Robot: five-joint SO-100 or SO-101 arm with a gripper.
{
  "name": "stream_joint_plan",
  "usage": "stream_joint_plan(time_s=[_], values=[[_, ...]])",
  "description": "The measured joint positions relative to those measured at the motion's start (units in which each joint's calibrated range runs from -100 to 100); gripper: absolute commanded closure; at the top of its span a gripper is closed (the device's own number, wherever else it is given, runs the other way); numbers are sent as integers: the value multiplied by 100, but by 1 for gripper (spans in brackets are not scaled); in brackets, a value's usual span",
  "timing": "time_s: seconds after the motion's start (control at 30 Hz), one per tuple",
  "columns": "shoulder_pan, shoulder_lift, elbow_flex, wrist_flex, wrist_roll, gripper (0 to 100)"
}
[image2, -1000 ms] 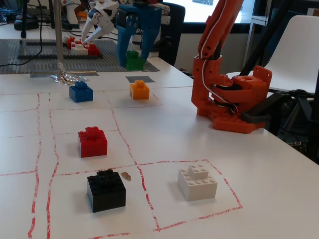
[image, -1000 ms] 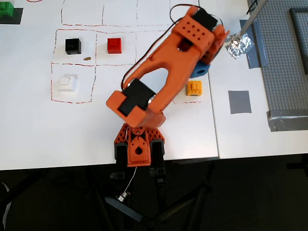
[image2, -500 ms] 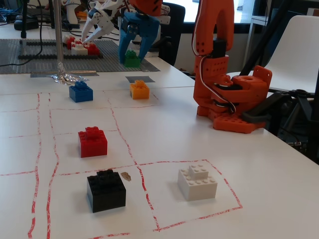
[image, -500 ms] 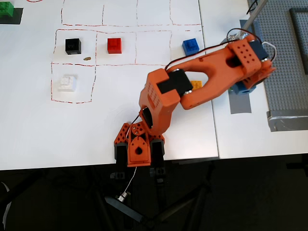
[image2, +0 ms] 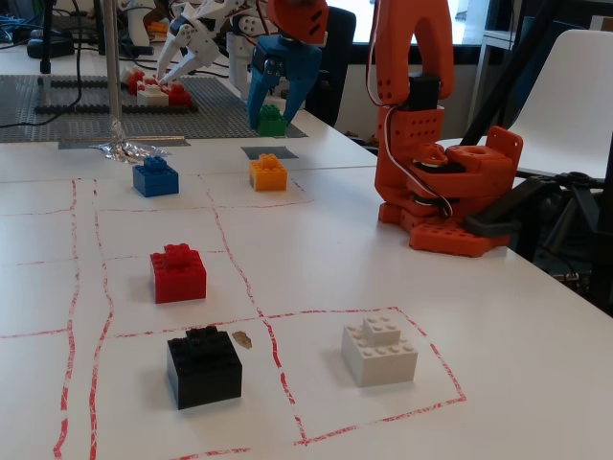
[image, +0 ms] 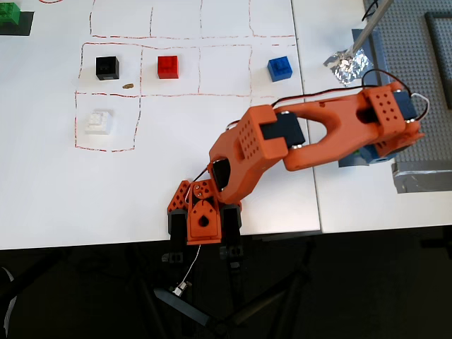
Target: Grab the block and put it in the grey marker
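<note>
In the fixed view the green studded block [image2: 272, 120] sits at the back, just beyond the flat grey marker [image2: 264, 151]. My blue gripper [image2: 271, 113] is closed on the block, one finger on each side of it. The fingers touch it. In the overhead view the orange arm [image: 311, 138] hides the gripper. Only a sliver of the green block [image: 361, 152] and a corner of the grey marker [image: 349, 162] show beneath the arm.
An orange block [image2: 268, 172] stands just in front of the marker. Blue [image2: 155, 177], red [image2: 178, 273], black [image2: 203, 366] and white [image2: 379, 352] blocks lie in red-lined squares. Crumpled foil [image2: 129, 149] and a grey baseplate [image2: 57, 105] are behind. Another green block [image: 8, 18] sits at the overhead view's top left.
</note>
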State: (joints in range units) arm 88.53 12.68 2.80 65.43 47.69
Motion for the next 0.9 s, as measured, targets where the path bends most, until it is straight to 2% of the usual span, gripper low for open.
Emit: stream_joint_plan(time_s=[0.3,0.67,0.9], values=[[0,387,27,0,0,94],[-10,627,99,-233,-78,74],[-20,627,225,-482,-93,66]])
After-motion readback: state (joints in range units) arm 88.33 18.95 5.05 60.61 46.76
